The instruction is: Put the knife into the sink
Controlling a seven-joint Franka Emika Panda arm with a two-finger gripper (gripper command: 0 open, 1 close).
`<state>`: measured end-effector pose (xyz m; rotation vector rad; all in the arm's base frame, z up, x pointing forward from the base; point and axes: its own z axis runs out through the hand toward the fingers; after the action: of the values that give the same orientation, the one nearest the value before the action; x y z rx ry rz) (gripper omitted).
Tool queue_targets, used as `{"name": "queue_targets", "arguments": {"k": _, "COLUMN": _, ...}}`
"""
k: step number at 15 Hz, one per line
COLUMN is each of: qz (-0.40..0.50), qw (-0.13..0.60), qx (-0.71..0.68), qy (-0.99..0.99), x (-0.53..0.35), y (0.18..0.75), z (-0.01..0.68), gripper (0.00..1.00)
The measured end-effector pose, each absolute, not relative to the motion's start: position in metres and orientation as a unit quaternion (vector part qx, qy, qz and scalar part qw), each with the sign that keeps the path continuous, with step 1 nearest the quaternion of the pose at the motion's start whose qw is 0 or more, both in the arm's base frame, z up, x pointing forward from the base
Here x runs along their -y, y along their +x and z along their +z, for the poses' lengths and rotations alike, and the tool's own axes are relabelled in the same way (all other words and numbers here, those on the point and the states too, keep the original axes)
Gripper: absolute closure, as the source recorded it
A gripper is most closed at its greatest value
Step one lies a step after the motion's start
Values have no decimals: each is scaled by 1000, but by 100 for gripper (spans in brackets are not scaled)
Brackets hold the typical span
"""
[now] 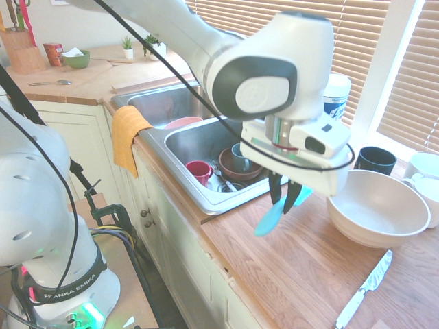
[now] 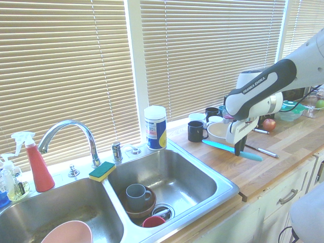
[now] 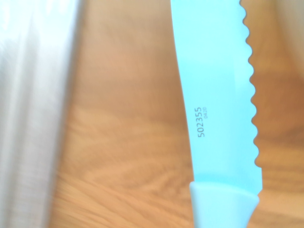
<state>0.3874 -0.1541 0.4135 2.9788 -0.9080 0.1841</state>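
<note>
In the first outside view, the fingers [image 1: 283, 199] are pinched shut on the turquoise knife [image 1: 270, 218], one on each side of it. They have it near the place where the handle meets the blade. The handle sticks out to the room side of the fingers, and the blade goes the other way, to the window. The sink [image 1: 225, 203] is just beside the fingers, across a bit of desk [image 1: 274, 274]. The big pale bowl [image 1: 377, 209] is near them on the side away from the sink.

In the second outside view, the knife lies flat and long through the fingers, with its blade end near the black mug [image 2: 196, 131]. The sink is off to one side of it, so the knife has to go sideways. The knife is up off the desk, not touching it.

In the wrist view, the knife's bumpy edge faces away from the sink. Its long way runs almost the same way as the sink's edge. So I think it needs a move sideways over the rim. If it gets too low, it could bump the rim and twist.
</note>
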Motion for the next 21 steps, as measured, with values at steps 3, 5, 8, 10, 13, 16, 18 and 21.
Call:
{"name": "queue_targets", "arguments": {"k": 3, "qz": 70, "qw": 9, "qx": 292, "qy": 954, "x": 129, "y": 393, "z": 453, "gripper": 100}}
{"name": "queue_targets", "arguments": {"k": 5, "qz": 76, "qw": 9, "qx": 314, "qy": 946, "x": 96, "y": 405, "z": 466, "gripper": 100}}
{"name": "queue_targets", "arguments": {"k": 8, "qz": 104, "qw": 4, "qx": 348, "qy": 932, "x": 31, "y": 429, "z": 479, "gripper": 100}}
{"name": "queue_targets", "arguments": {"k": 10, "qz": 118, "qw": 0, "qx": 375, "qy": 919, "x": -11, "y": 447, "z": 472, "gripper": 100}}
{"name": "queue_targets", "arguments": {"k": 13, "qz": 129, "qw": 5, "qx": 417, "qy": 900, "x": -60, "y": 477, "z": 438, "gripper": 100}}
{"name": "queue_targets", "arguments": {"k": 16, "qz": 125, "qw": 2, "qx": 432, "qy": 893, "x": -98, "y": 491, "z": 393, "gripper": 100}}
{"name": "queue_targets", "arguments": {"k": 18, "qz": 122, "qw": -4, "qx": 438, "qy": 891, "x": -123, "y": 491, "z": 369, "gripper": 100}}
{"name": "queue_targets", "arguments": {"k": 21, "qz": 110, "qw": -8, "qx": 443, "qy": 890, "x": -147, "y": 480, "z": 323, "gripper": 100}}
